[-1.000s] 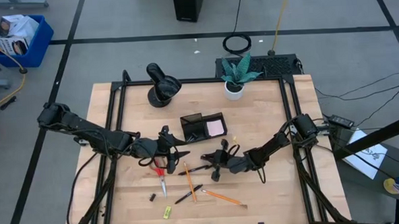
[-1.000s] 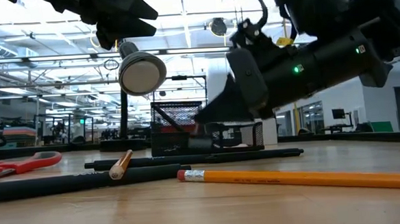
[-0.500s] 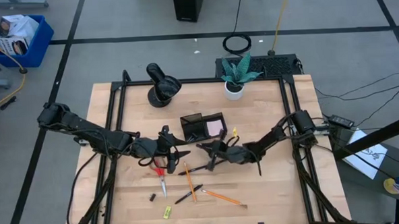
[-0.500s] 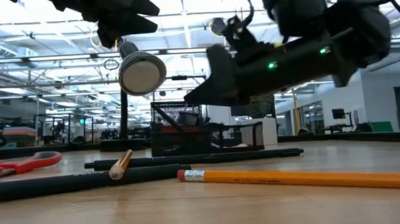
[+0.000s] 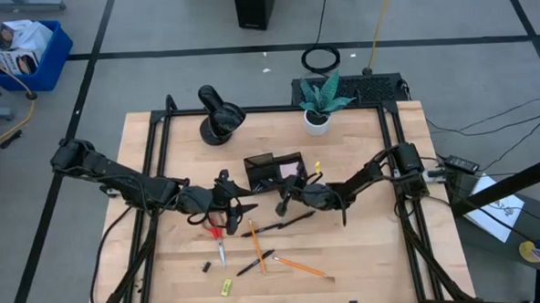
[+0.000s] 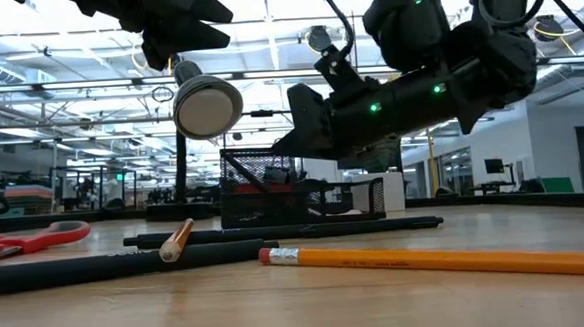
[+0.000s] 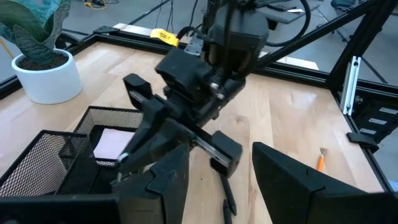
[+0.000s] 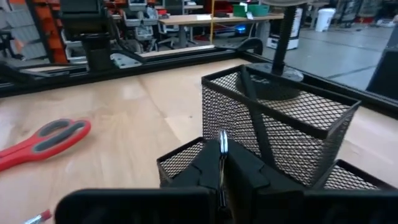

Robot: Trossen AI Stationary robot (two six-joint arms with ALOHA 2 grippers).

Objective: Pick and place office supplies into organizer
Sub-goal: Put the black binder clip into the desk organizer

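The black mesh organizer [image 5: 269,162] stands mid-table, with a pink sticky-note pad [image 5: 292,171] in its right compartment. My right gripper [image 5: 281,206] hangs shut just near of it, a little above the table. A tiny silvery wire loop [image 8: 222,140] sticks out between its tips, seemingly part of a small clip. My left gripper [image 5: 241,210] hovers open and empty above the red-handled scissors [image 5: 217,238]. Three black pens [image 5: 282,226] [image 5: 255,263], two orange pencils [image 5: 302,267] [image 5: 254,242], a small black clip [image 5: 206,266] and a yellow-green piece [image 5: 227,286] lie flat on the table. My right gripper pinches a very small thing at the free ends of its two fingers. Only a silvery wire loop [image 8: 222,140] shows above the tips, and the fingers hide everything else. The fingers point nearly level, from the table's right side toward the organizer. The thing is lifted clear of the table.
A round black lamp-like object [image 5: 218,122] and a white plant pot [image 5: 318,120] stand at the far edge. Black frame rails [image 5: 157,175] run along the table's left and right sides. Bare wood lies to the right of the pencils.
My right gripper has swung toward the table's far edge, up to the organizer's near side. It rose a little and stayed shut. The black pen it hovered over stays on the table.
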